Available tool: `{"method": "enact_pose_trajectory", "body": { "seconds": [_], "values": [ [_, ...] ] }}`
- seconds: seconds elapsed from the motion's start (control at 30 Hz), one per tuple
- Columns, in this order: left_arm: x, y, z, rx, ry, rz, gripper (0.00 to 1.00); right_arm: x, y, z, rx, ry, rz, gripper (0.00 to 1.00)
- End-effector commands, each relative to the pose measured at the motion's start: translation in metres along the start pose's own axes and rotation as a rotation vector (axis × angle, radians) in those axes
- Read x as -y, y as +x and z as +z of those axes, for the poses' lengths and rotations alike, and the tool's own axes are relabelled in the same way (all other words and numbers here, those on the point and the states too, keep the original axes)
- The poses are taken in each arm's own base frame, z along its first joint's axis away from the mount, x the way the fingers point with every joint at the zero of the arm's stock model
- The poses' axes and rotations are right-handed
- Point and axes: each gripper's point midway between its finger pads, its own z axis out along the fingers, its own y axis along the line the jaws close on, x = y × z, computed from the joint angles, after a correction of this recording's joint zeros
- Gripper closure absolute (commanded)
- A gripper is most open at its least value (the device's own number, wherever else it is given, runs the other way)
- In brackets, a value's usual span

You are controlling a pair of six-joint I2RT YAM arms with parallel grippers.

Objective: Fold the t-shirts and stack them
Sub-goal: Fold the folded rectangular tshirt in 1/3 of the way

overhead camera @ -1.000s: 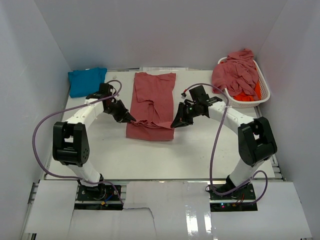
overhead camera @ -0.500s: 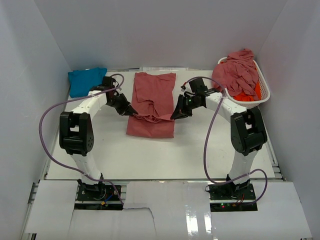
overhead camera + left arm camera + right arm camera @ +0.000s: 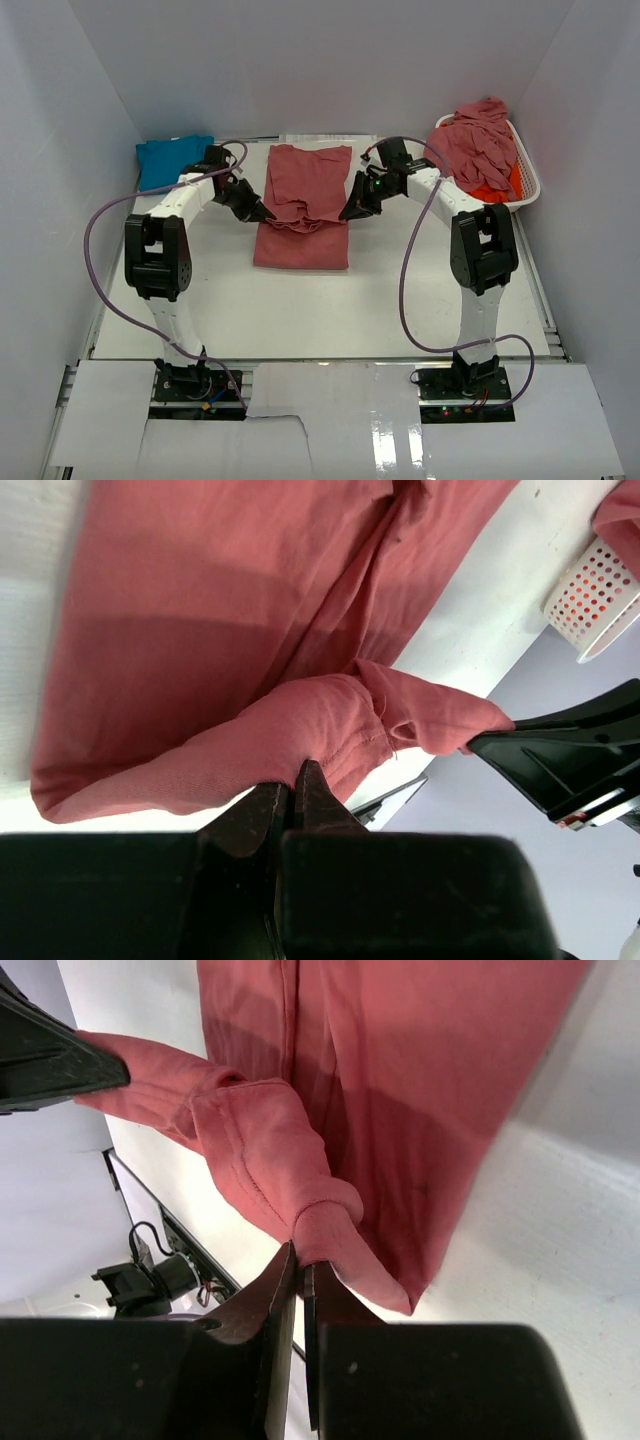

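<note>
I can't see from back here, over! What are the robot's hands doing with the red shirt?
Left hand shut on red shirt, right hand too. A fold lifted between them. Basket off right, out of the way.

White table (image 3: 300, 310), plain pale walls (image 3: 300, 60) on three sides.

Text, labels, brands, numbers, signs: none legible in the top, left wrist or right wrist views.
</note>
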Motion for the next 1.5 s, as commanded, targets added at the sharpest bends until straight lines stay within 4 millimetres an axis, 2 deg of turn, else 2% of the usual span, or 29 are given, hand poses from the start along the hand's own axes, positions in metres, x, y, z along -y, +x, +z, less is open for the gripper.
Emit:
{"method": "enact_pose_trajectory", "body": {
  "seconds": [0.0, 0.27, 0.53, 0.67, 1.17, 1.47],
  "values": [
    [0.013, -0.011, -0.010, 0.022, 0.041, 0.017, 1.00, -0.009, -0.016, -0.006, 0.007, -0.029, -0.029, 0.92],
    [0.012, -0.028, -0.005, 0.024, 0.045, 0.003, 1.00, -0.004, -0.034, -0.002, 0.008, -0.028, -0.026, 0.92],
    [0.024, -0.046, 0.001, 0.028, 0.068, 0.007, 1.00, -0.001, -0.053, 0.003, 0.014, -0.037, -0.033, 0.92],
    [0.024, -0.054, 0.008, 0.026, 0.065, 0.006, 1.00, 0.003, -0.059, 0.011, 0.009, -0.043, -0.028, 0.92],
    [0.008, -0.068, 0.031, 0.027, 0.020, 0.001, 1.00, 0.032, -0.067, 0.031, 0.011, -0.042, -0.014, 0.92],
    [0.002, -0.076, 0.045, 0.032, 0.026, -0.006, 1.00, 0.040, -0.080, 0.042, 0.040, -0.062, -0.013, 0.91]
  ]
}}
